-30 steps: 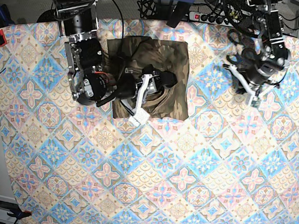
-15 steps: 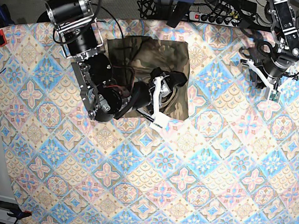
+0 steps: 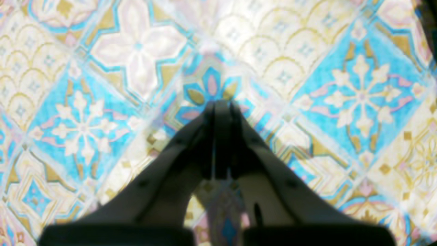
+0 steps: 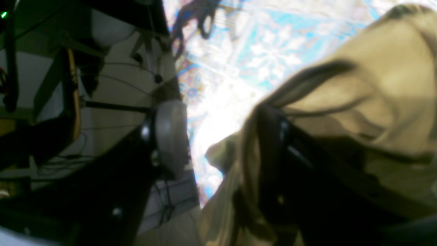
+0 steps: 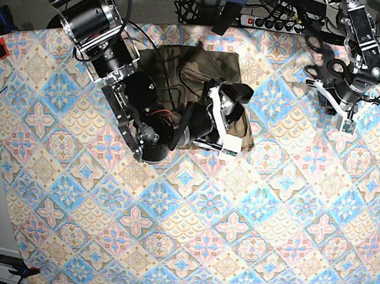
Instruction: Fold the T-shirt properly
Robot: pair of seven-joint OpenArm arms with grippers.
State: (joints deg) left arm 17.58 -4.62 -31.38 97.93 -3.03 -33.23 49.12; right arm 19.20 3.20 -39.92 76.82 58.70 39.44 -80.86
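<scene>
1. Shirt (image 5: 209, 71) bunched at far edge of surface (image 5: 233, 244), partly folded.
2. Right claw (image 5: 223, 122) wide open over shirt; cloth draped on one jaw, firm hold unclear.
3. Left claw (image 3: 218, 112) shut, empty, well apart.
4. Risk: snagged cloth dragging, undoing fold.

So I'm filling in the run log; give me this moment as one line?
right gripper: jaws wide, on T-shirt | left gripper: shut, empty, above tablecloth | fold: unfinished

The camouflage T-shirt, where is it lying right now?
In the base view the T-shirt lies bunched at the tablecloth's upper middle, partly under the right tool, far from the left tool.
</scene>
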